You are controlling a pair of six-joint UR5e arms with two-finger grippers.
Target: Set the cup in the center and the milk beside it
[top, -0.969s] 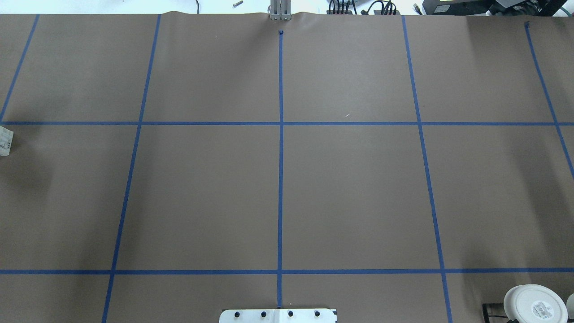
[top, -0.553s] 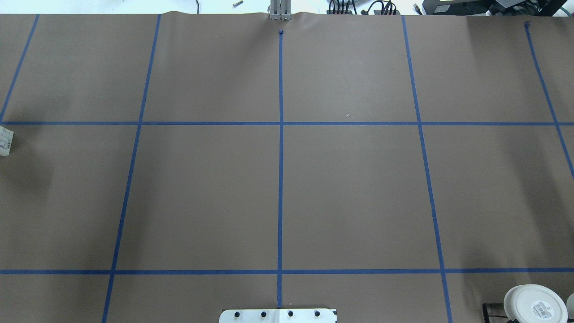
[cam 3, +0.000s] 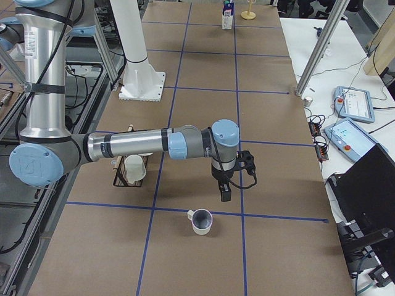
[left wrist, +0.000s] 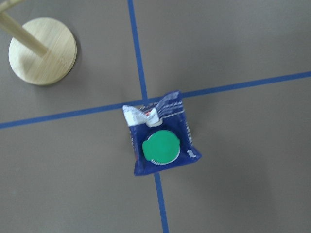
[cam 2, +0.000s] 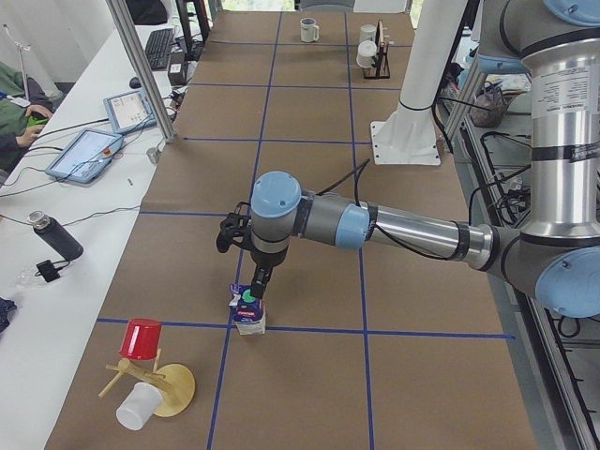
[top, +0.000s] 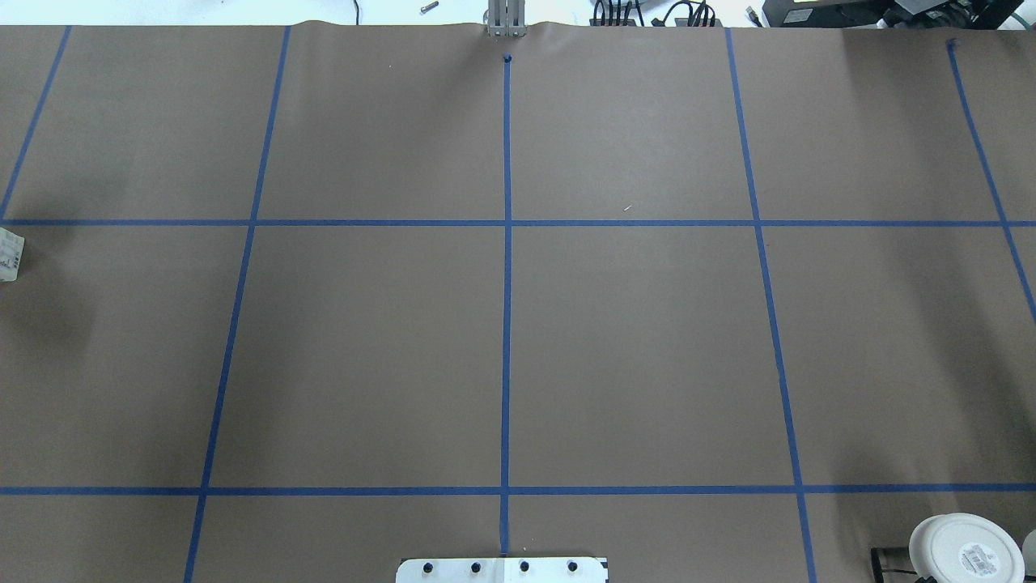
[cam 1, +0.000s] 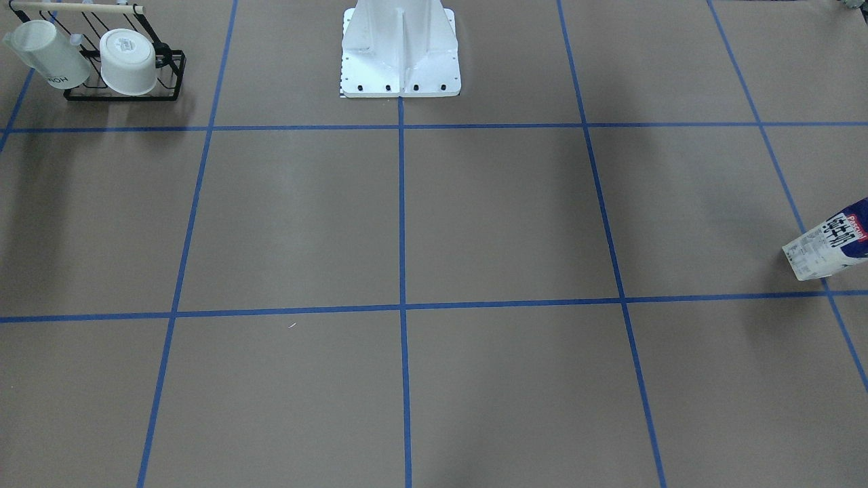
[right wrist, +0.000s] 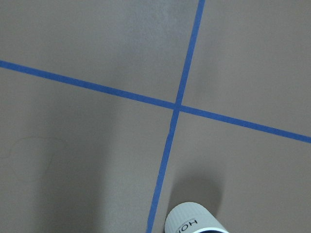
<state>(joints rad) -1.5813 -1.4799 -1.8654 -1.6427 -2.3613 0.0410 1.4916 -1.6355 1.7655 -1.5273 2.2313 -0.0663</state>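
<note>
Pictured from the side, my left gripper (cam 2: 256, 284) hangs pointing down just above the milk (cam 2: 248, 317) at my left end of the table (top: 364, 348). No closer view shows its fingers, so I cannot tell how far apart they stand, though they do not hold the carton. The milk stands upright on a crossing of blue tape (left wrist: 138, 58) lines, with its green cap (left wrist: 161, 147) straight under my left wrist camera. Near it a wooden stand (cam 2: 167, 386) carries a red cup (cam 2: 141, 337) and a plain white one. At the opposite end, my right gripper (cam 3: 226, 194) points down over the table, near the cup (cam 3: 200, 221) but apart from it. It too shows only in a side view, so I cannot tell its opening, though the cup is plainly not in its hold. The cup stands upright on the brown paper close to a tape crossing, dark inside facing up. Its "HOME" lettering shows at the lower edge of my right wrist view. A black rack (cam 1: 122, 97) near my right arm holds 2 tipped white cups. Cup and milk sit well apart, at the 2 ends of the table and away from its centre squares.
</note>
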